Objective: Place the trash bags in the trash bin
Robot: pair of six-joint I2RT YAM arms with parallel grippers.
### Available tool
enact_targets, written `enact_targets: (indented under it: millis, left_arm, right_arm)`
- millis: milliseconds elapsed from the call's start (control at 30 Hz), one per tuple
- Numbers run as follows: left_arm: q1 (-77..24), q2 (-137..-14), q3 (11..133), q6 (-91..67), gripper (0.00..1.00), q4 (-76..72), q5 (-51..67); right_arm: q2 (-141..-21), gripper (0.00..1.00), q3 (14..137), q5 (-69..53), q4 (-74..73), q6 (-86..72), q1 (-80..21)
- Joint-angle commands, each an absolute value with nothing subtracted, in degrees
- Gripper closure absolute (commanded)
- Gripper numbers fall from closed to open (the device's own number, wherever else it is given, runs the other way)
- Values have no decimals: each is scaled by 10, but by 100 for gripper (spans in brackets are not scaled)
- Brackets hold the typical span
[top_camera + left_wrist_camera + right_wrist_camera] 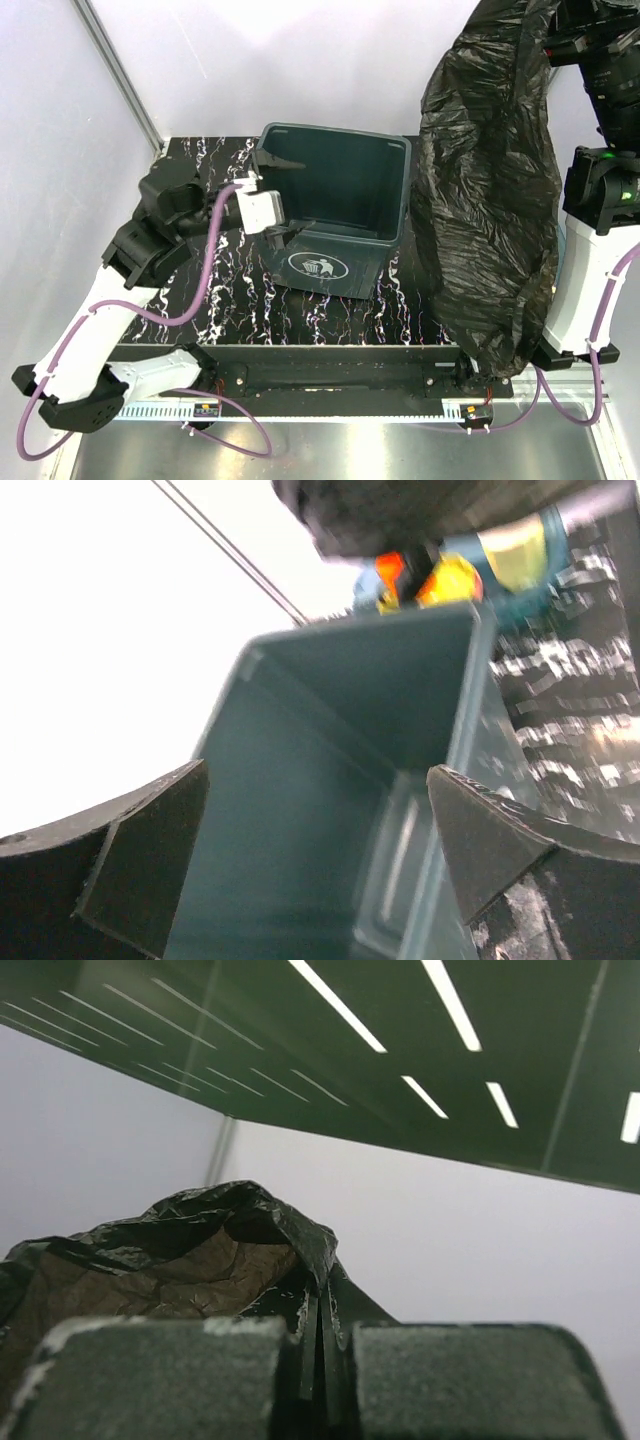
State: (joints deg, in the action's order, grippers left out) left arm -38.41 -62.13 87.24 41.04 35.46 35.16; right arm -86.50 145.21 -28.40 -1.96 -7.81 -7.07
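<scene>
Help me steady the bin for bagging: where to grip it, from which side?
Probably the thick left rim of the trash bin, from the left: that wall faces the open left gripper, and the trash bag crowds the right side.

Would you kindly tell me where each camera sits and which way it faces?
Top external: above, behind the arms, looking down at table, trash bin and trash bag; both arms show.
Left wrist: faces into the trash bin; open left pincer shows.
Right wrist: held high, faces the ceiling; right pincer shut on the trash bag.
Shared: top and left see the bin; top and right, the bag.
</scene>
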Motion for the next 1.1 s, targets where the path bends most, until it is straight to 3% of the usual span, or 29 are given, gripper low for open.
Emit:
enact_targets:
  millis: [0, 133, 500, 600, 633, 700, 767, 800, 1000, 1033, 1067]
  left_arm:
    - [-384, -651, 886, 286, 1, 151, 355]
    - [-398, -744, 948, 255, 1, 95, 414]
    - [-501, -975, 1140, 275, 1, 18, 431]
    - [-520, -1002, 1171, 243, 28, 2, 486]
    - [-522, -1003, 1170, 226, 46, -35, 506]
    - [-523, -997, 1165, 172, 64, -70, 546]
    - [-522, -976, 1156, 139, 93, -99, 562]
    - [-523, -965, 1148, 128, 96, -108, 568]
    - [-525, -882, 1082, 122, 100, -119, 607]
    - [-529, -879, 1082, 144, 97, -57, 619]
    - [-535, -875, 1078, 191, 79, -26, 627]
  right_arm:
    - [-879, 100, 1499, -373, 77, -183, -70]
    - [-882, 100, 1520, -381, 107, -217, -70]
    - [-830, 100, 1516, -389, 104, -226, -69]
    - [-816, 100, 1499, -385, 90, -206, -69]
    - [-806, 100, 1485, -381, 87, -194, -70]
    - [-797, 100, 1472, -365, 72, -174, -70]
    - [-783, 100, 1454, -346, 49, -142, -69]
    - [-777, 100, 1445, -331, 44, -132, -70]
    - [-748, 100, 1381, -327, 64, -113, -69]
    - [-752, 100, 1383, -330, 75, -126, -69]
    - [-754, 100, 1383, -336, 84, -134, -69]
